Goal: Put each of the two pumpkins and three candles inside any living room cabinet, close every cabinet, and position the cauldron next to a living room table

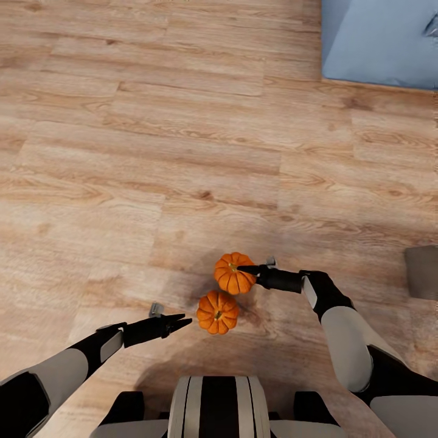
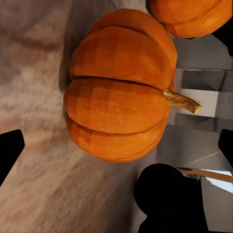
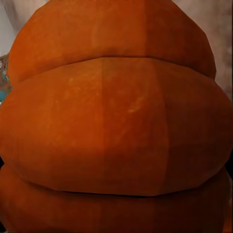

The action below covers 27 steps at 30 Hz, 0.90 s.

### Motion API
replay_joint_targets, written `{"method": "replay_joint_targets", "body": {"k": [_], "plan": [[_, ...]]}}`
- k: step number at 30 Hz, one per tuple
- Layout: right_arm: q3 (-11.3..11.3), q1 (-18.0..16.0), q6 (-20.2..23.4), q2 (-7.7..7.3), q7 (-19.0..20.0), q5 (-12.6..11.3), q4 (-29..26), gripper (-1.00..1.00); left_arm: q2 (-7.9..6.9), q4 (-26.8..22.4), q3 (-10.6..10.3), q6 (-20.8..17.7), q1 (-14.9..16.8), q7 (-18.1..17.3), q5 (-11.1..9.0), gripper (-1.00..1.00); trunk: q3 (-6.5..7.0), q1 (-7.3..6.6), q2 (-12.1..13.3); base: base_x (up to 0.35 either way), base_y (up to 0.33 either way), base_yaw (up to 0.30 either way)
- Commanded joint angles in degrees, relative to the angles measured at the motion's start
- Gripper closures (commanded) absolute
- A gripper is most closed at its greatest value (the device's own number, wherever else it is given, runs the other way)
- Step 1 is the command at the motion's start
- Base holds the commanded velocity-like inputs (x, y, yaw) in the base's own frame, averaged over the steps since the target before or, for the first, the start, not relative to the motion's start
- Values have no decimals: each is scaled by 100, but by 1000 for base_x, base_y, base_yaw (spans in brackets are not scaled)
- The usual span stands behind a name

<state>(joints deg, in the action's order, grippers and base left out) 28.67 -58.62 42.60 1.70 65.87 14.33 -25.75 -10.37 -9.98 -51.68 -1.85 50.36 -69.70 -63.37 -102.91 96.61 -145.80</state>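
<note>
From the head, only the near pumpkin sits on the wooden floor (image 1: 182, 152), the far pumpkin (image 1: 233, 273) held up off it at the right gripper (image 1: 248, 268), the near pumpkin (image 1: 217, 312) just beyond the left gripper (image 1: 176, 319); a blue sofa (image 1: 377, 39) fills the corner, so nothing looks stowed yet. The left wrist shows the near pumpkin (image 2: 119, 92) ahead between spread, empty fingers. The right wrist is pressed against the far pumpkin (image 3: 116, 126), which it grips.
</note>
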Motion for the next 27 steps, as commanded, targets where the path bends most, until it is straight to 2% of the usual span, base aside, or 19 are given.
{"method": "replay_joint_targets", "body": {"k": [1,6,18,22,24,27], "plan": [[-1,0,11,2,-35,-14,0,100,-3,2,0,-6,0,0,0,-100,6,0,0,0,0,-203],[-2,0,11,5,-90,-19,0,100,-8,3,0,-15,0,1,0,-100,30,0,0,0,0,-199],[5,1,11,6,-76,-43,0,100,23,20,0,-22,0,35,-7,-100,35,0,0,0,0,-18],[7,0,11,-2,-64,-48,0,100,32,14,15,-25,0,88,-9,-100,54,0,0,0,0,-191],[7,0,11,-2,-60,-48,-2,100,34,6,69,-25,0,146,-9,-100,65,0,0,0,0,-225],[7,0,11,-6,-63,-45,-7,100,28,6,275,-25,0,221,-9,-100,74,0,0,0,0,-120]]}}
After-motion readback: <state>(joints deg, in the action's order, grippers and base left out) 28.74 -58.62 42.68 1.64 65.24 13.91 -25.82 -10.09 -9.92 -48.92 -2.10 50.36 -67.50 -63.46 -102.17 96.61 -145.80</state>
